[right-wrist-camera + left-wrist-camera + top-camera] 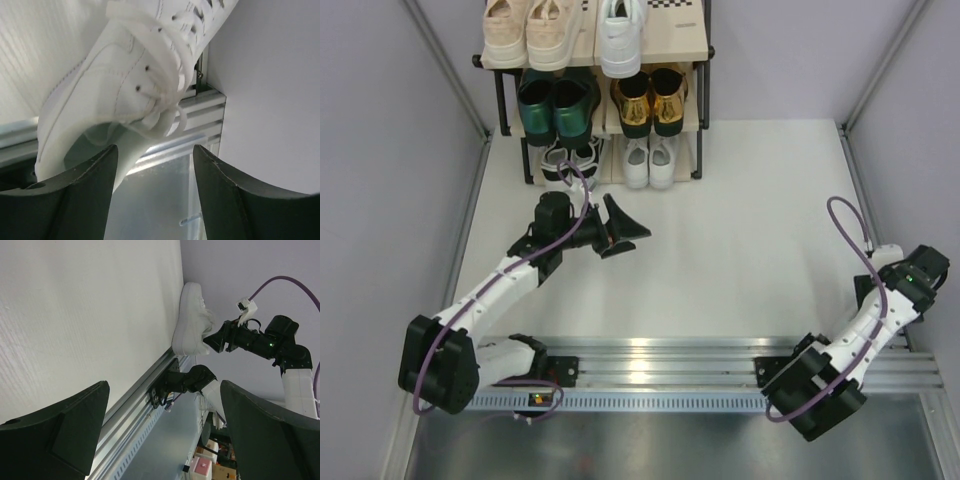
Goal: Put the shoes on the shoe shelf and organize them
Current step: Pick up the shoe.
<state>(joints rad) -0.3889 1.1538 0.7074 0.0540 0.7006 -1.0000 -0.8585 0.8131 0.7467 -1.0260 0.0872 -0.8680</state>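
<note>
At the far edge of the table (740, 235), against the back wall: the shelf (502, 105), three tiers.

- On the top board, beige sneakers (528, 30) to the left and a single chunky white sneaker (620, 40) to the right.
- On the middle board, green loafers (555, 105) to the left, gold loafers (652, 100) to the right.
- On the bottom board, black-and-white sneakers (570, 160) to the left, white lace-ups (650, 162) to the right.

Off the shelf and well apart from it: the other white sneaker (125, 75), at the table's right edge, close to the side wall and just beyond the metal rail (135, 390). Laces loose. Cannot tell whether flat on the table or tipped.

Right pincer (155, 150) right at that sneaker, fingers apart. Part of the shoe down between them, close against one finger, with a clear gap at the other. Not clamped.

Left pincer (632, 240) well above the table, out in front of the shelf, clear of the shoes on it. Fingers spread wide, nothing between them. Turned sideways, facing across the table toward the right arm and the sneaker there.
</note>
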